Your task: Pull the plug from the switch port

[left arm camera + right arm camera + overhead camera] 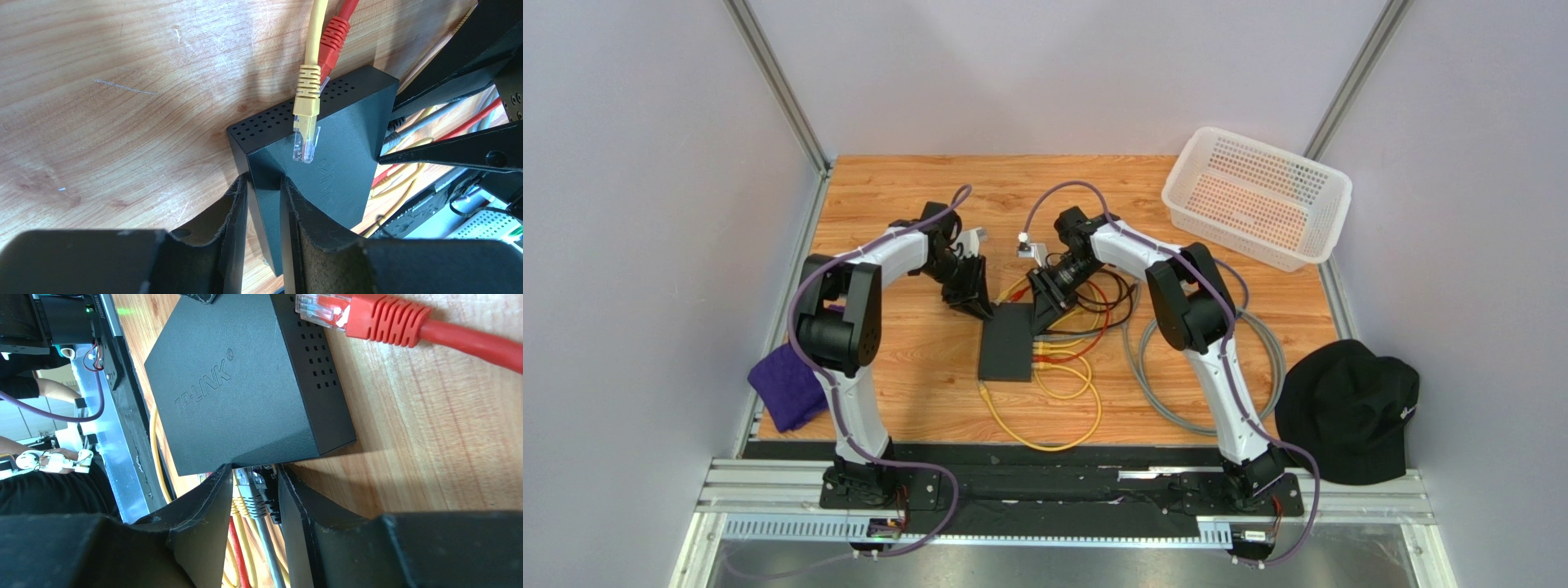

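Observation:
The switch [1008, 341] is a flat black box lying mid-table. My left gripper [971, 300] is shut on its far left corner; in the left wrist view the fingertips rest at that corner. My right gripper [1051, 306] is at the port edge. In the right wrist view its fingers [256, 478] close round a grey plug [248, 489] and a black plug [268, 499] seated in the switch [245, 386], with a yellow plug just left of them. A loose yellow plug [305, 131] rests on the switch top, and a loose red plug [368, 317] lies beside it.
Yellow [1051, 423], red and grey cables [1192, 368] coil right of and in front of the switch. A white basket [1257, 196] stands back right. A black cap [1347, 410] lies at the right edge and a purple cloth [787, 382] at the left edge.

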